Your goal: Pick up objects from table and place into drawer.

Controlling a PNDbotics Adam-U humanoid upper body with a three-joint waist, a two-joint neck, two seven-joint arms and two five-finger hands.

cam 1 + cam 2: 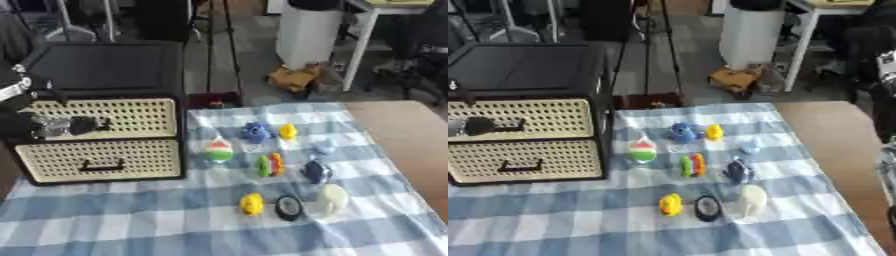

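The left hand [61, 126] is in front of the top drawer handle [98, 124]; the toys [262, 165] lie to its right on the desk [394, 130].

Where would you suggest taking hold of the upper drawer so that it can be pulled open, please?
By its dark handle, a short bar across the middle of the upper drawer front. Come at it from the front and curl the fingers behind the bar. The left hand is not there yet; the rest of the woven front looks flat, offering no other hold.
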